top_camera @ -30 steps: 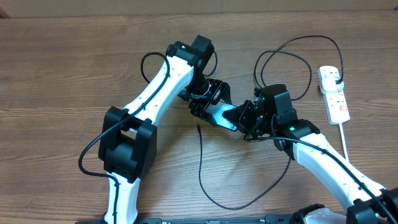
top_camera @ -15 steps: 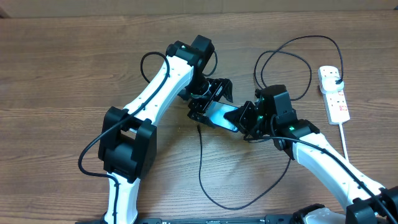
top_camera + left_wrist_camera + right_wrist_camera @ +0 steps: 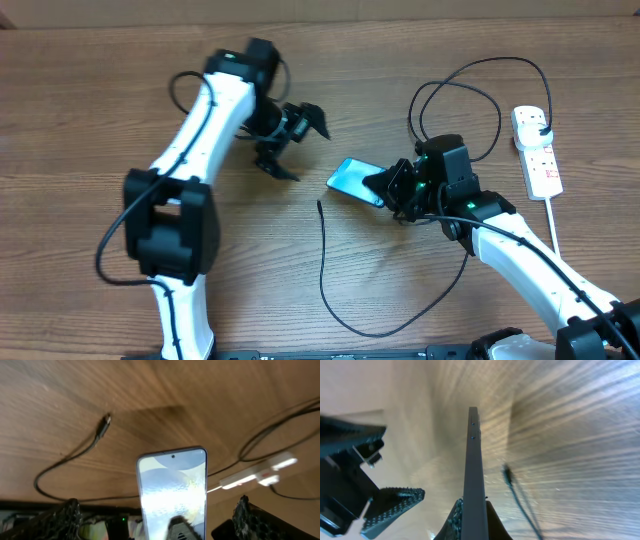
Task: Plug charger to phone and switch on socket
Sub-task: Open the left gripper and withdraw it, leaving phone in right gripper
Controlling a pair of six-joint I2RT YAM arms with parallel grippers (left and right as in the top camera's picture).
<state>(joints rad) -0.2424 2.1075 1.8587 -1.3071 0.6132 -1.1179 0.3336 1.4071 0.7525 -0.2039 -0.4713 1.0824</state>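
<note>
Left pincer point(image 3: 298, 145) now off the phone point(image 3: 352, 180), well apart, up-left.

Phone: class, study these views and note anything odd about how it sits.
The phone is not lying flat: the right gripper clamps one end, holding it tilted above the table. The charger's connector tip lies loose nearby, unplugged.

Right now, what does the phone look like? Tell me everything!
The phone is slim and rectangular, with dark edges, rounded corners and a glowing pale blue-white screen that has a tiny camera dot near its top. The right gripper pinches its bottom end and holds it tilted, seemingly lifted off the wooden table.
</note>
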